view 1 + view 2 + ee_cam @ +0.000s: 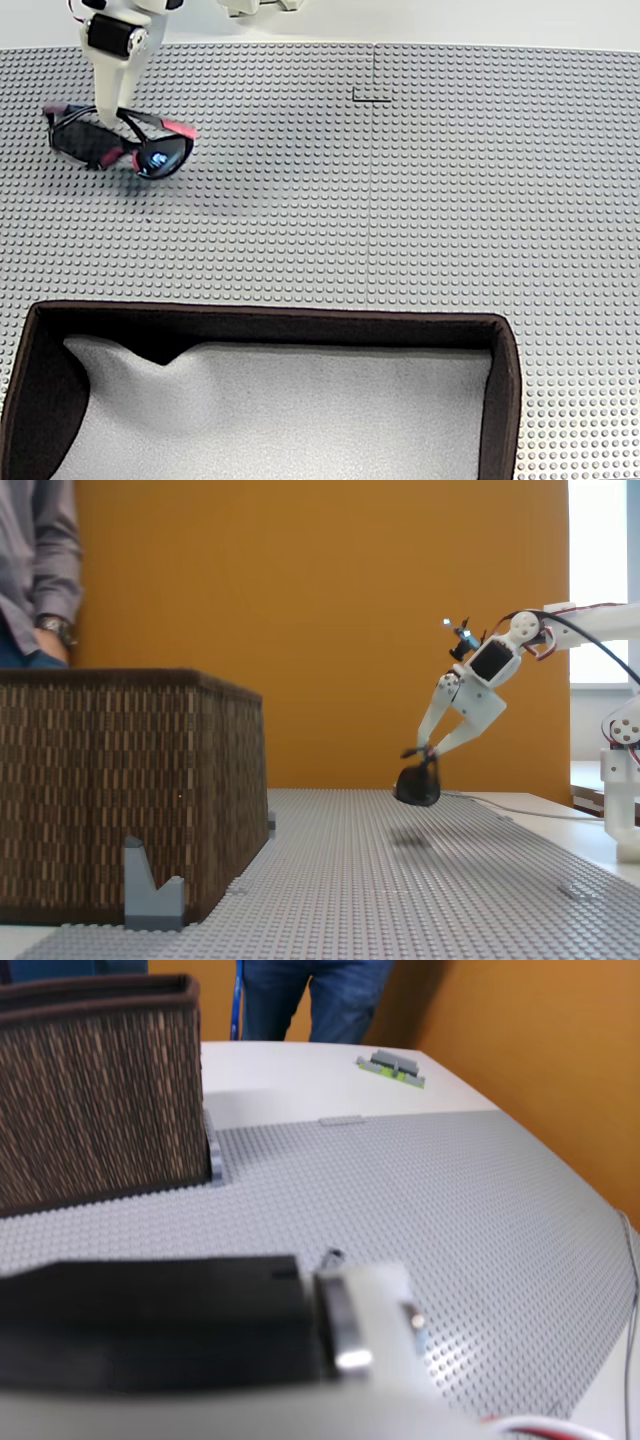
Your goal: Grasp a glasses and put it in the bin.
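I am counting one pair of glasses (120, 140), one bin (260, 322) and one pincer (108, 112) of mine. In the fixed view from above, the glasses are hanging far left over the top part of the grey studded mat (400, 200), and my white fingers are holding them up, closed on the frame between the two dark lenses. The bin is lying along the bottom edge, well apart from the glasses, showing its white lining. In the side-on fixed view, a person's arm (45, 570) is showing at far left behind the woven bin (120, 790), a small grey block (152, 890) is leaning at the bin's near corner, and at right my pincer (428, 755) is clamping the glasses (417, 785), which are hanging just above the mat with their shadow beneath. In my wrist view the bin (95, 1090) is standing at upper left.
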